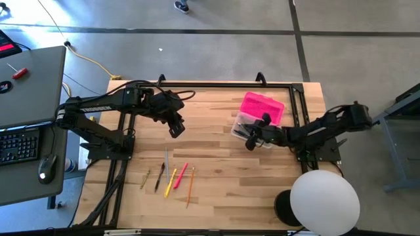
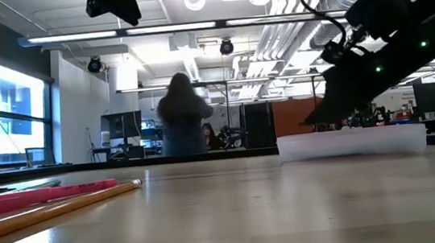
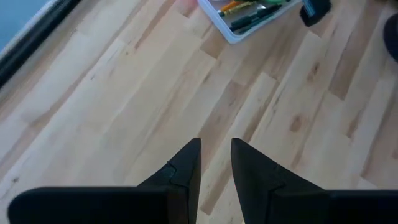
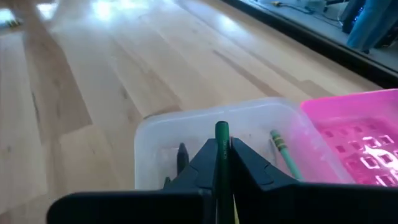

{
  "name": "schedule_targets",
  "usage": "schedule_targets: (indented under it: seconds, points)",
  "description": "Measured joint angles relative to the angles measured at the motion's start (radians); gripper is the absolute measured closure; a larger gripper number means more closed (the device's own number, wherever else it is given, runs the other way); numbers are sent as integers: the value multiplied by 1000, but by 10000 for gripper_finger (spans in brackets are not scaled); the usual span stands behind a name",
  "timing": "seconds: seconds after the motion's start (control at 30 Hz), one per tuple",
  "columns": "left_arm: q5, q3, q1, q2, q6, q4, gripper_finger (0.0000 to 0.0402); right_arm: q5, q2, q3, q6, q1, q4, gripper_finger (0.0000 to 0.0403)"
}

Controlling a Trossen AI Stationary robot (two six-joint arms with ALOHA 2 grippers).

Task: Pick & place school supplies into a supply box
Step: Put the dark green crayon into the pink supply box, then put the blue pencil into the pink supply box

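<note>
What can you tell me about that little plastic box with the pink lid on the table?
The supply box is a small, clear plastic tray resting flat on the wooden table. Its bright pink lid lies open beside it, still touching. Several pens and pencils already lie inside. The right tool hovers over it, shut on a green pencil.
</note>
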Motion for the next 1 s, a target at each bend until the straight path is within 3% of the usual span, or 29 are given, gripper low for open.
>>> schedule_targets:
  seconds: [0.4, 0.57, 0.77, 1.0]
  points:
    - [88, -31, 0, 1, -71, -145, 282, 32, 18, 48, -38, -6, -7, 326]
    - [-51, -79, -62, -10, -185, -304, 282, -19, 17, 48, 1, 7, 62, 320]
    - [-200, -190, -274, -75, -456, -340, 282, -77, 17, 48, 1, 31, 92, 320]
    - [-411, -401, -634, -130, -935, -212, 282, -77, 17, 47, 4, 57, 131, 320]
